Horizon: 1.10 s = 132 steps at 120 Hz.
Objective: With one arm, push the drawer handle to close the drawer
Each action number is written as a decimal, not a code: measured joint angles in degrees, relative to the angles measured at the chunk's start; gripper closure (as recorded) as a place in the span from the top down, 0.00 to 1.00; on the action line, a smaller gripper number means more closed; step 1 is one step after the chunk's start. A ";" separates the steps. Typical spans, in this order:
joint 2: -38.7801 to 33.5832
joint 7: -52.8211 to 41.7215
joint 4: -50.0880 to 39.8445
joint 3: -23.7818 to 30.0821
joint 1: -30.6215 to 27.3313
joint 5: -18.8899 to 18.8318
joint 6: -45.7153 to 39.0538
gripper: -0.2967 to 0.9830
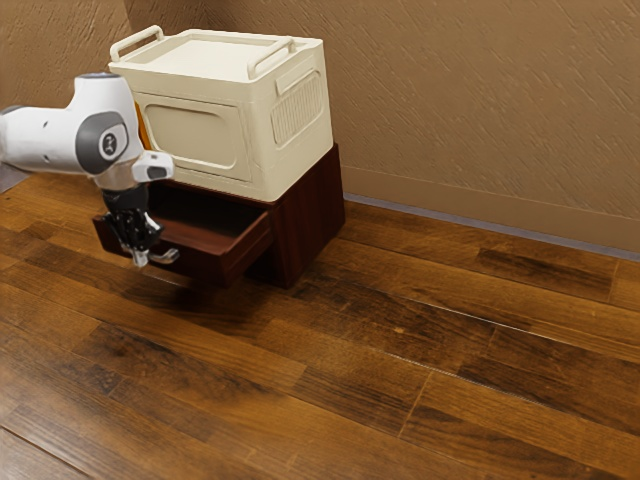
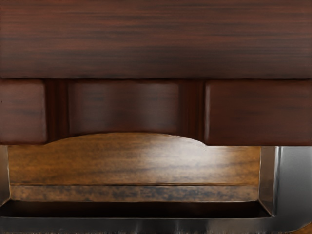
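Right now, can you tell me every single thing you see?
box: one, cream, on the cabinet
box handles: two, cream, on top of the box
cabinet: one, dark red-brown, on the floor
drawer: one, dark red-brown, sticking out of the cabinet
drawer handle: one, silver, on the drawer's front
orange thing: one, orange, mostly hidden behind my arm
floor: one, brown wood, under everything
wall: one, tan, behind the cabinet
arm: one, white and grey, exterior view's left
tool: one, black, by the drawer handle

Reddish-brown drawer [image 1: 205, 267], dark-streaked grain
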State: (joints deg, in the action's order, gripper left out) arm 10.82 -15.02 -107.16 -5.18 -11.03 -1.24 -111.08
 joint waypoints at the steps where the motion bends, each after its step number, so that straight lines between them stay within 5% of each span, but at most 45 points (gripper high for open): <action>1: 0.07 -0.11 0.09 0.00 0.00 0.01 -0.01 0.15; 132: 10.24 -6.42 11.71 0.05 -0.08 4.74 -4.01 0.15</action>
State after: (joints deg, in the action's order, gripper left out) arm 21.06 -21.44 -95.44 -5.13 -11.11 3.50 -115.10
